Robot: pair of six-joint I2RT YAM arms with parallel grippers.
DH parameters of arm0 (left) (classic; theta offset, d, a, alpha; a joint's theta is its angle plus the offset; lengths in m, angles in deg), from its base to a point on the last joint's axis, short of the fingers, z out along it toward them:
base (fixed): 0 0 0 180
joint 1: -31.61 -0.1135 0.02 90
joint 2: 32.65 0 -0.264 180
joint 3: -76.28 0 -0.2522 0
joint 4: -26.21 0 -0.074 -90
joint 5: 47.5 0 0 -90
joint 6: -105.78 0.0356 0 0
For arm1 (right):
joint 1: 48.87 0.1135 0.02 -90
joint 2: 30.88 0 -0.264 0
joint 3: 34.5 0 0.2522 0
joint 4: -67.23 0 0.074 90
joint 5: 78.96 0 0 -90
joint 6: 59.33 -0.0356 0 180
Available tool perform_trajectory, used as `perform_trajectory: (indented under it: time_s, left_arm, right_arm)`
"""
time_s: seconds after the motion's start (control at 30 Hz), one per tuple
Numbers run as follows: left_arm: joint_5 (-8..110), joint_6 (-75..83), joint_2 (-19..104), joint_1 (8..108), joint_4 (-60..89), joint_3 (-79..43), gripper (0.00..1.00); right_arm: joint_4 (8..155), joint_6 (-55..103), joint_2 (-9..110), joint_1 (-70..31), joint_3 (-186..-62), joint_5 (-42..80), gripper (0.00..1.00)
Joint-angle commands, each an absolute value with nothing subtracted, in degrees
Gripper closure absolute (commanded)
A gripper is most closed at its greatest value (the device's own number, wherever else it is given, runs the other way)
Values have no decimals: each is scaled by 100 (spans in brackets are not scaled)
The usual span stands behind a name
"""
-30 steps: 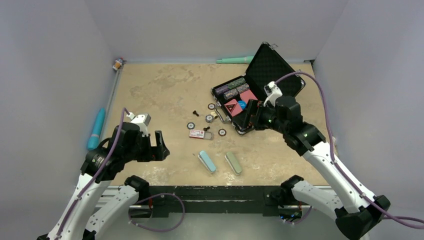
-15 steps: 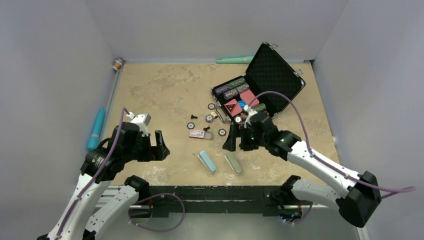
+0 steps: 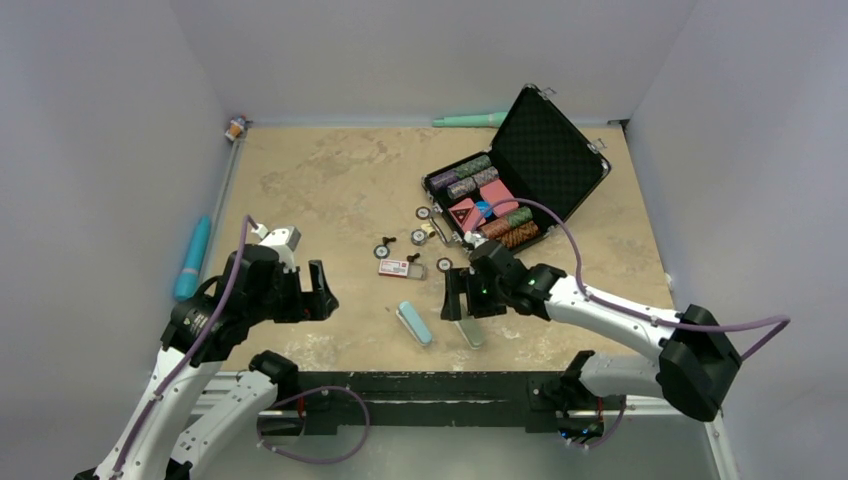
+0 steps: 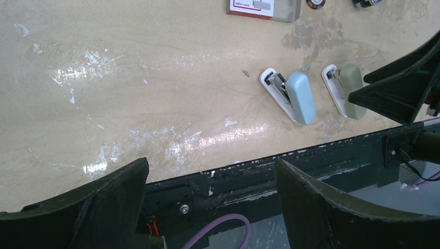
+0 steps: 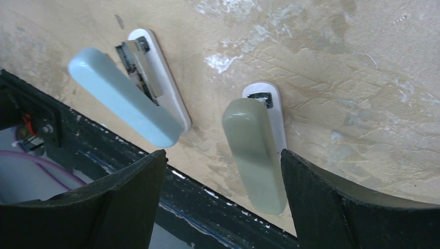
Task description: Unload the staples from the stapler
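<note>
Tan table (image 3: pixel 330 170) | green stapler (image 5: pixel 252 150) lengthwise near-far | head away from edge

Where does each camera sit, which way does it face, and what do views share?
Top external: above and behind the arm bases, looking down on the table; left pincer and right pincer show.
Left wrist: on the left arm, facing down toward the table's near edge; its own open fingers frame the bottom.
Right wrist: on the right arm, looking down over the green stapler; its own fingers flank it.
Shared: all three show the blue stapler and green stapler.
</note>
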State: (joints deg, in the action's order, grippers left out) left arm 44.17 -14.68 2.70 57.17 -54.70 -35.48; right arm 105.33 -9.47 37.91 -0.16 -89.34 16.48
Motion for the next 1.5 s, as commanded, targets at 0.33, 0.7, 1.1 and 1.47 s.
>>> perform_trajectory:
  time_s: [0.33, 0.7, 1.1, 1.47]
  left_arm:
    - [4269, -1550, 218, 5710, -5364, -3572, 6]
    - [4198, -1596, 154, 5710, -5374, -3571, 7]
    - [4105, -1609, 169, 5710, -5373, -3573, 7]
    - [4391, -1509, 148, 5710, -5259, -3625, 6]
  right_arm:
    - [10475, -826, 4572, 28, -9115, 1287, 26]
    - [10722, -748, 4866, 79, -9271, 1168, 53]
    - [11295, -518, 4545, 105, -9805, 1379, 100]
    - [11168, -133, 4723, 103, -11698, 2620, 100]
